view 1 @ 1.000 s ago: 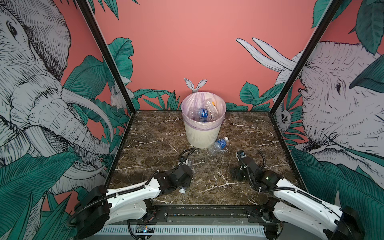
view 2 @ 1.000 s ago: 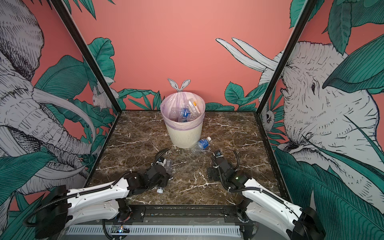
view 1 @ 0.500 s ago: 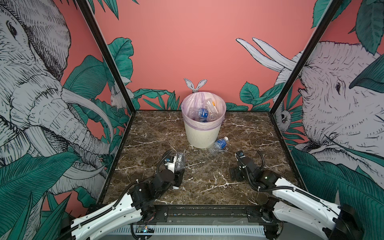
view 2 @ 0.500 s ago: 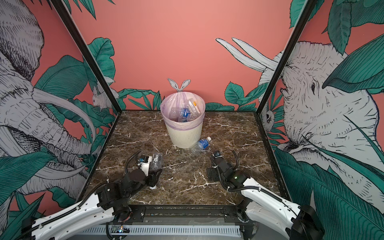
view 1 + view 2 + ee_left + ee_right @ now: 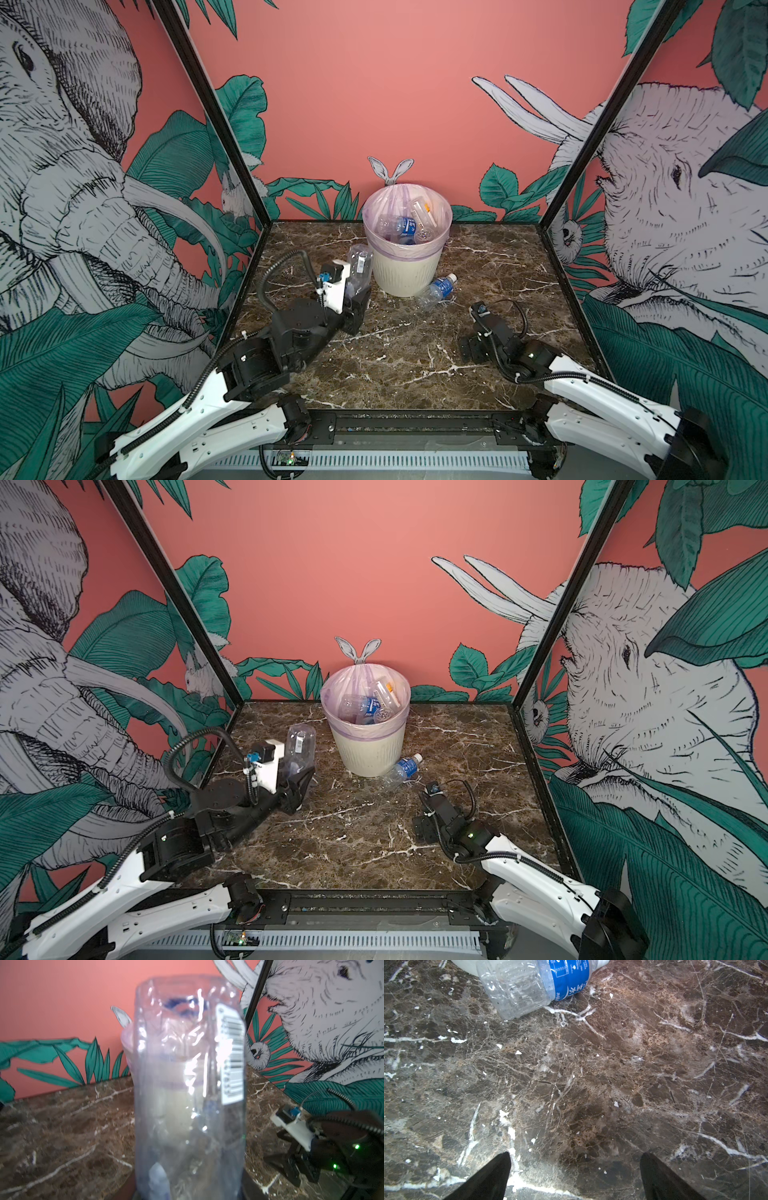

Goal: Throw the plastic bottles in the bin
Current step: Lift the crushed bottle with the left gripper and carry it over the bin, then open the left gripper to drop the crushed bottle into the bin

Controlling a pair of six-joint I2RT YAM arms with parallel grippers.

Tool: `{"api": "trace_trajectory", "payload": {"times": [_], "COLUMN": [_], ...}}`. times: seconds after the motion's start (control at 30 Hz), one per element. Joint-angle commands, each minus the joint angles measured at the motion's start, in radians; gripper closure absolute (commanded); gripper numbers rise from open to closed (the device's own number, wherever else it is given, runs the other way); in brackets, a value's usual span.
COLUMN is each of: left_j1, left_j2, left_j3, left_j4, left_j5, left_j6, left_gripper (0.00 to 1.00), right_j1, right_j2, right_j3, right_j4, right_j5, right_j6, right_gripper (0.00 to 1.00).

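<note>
Several bottles [image 5: 402,226] binned; left end effector [image 5: 358,293] grasps a clear bottle [image 5: 360,262], right end effector [image 5: 575,1159] released; blue-labelled bottle [image 5: 437,288] lies at four o'clock of the bin [image 5: 405,276].

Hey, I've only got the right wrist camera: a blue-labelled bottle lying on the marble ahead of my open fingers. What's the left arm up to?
Observer: The left gripper is shut on a clear bottle with a barcode sticker, held upright to the left of the bin.
Operator: Is mine the only bottle on the table?
Observer: Yes. In both top views the blue-labelled bottle is the only one lying on the marble table, at the bin's foot.
Operator: Anything in the bin?
Observer: Several bottles lie inside its lilac bag.
</note>
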Motion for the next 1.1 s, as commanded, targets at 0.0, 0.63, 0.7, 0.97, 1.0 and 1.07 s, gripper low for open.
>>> {"api": "trace_trajectory", "payload": {"times": [0.0,0.63,0.7,0.97,1.0,1.07], "left_j1": [0.001,0.503,0.503,0.506,0.506,0.506], "left_j2": [0.177,0.905,0.846,0.591,0.562,0.499], "left_j3": [0.238,0.964,0.898,0.570,0.532,0.455], "left_j4": [0.087,0.032,0.045,0.095,0.095,0.093], "left_j5": [0.020,0.525,0.511,0.461,0.456,0.439], "left_j6": [0.224,0.060,0.062,0.063,0.065,0.064], "left_gripper": [0.50,0.01,0.00,0.01,0.00,0.00], "right_j1": [0.005,0.007,0.008,0.007,0.008,0.007], "right_j2": [-0.009,-0.070,-0.063,0.061,0.084,0.133], "right_j3": [0.004,-0.009,-0.003,0.105,0.132,0.184], "right_j4": [0.020,0.008,0.007,0.012,0.003,-0.008], "right_j5": [0.011,0.031,0.031,0.026,0.031,0.041], "right_j6": [0.001,0.011,0.018,0.145,0.164,0.203], "right_gripper": [0.01,0.01,0.01,0.01,0.01,0.01]}}
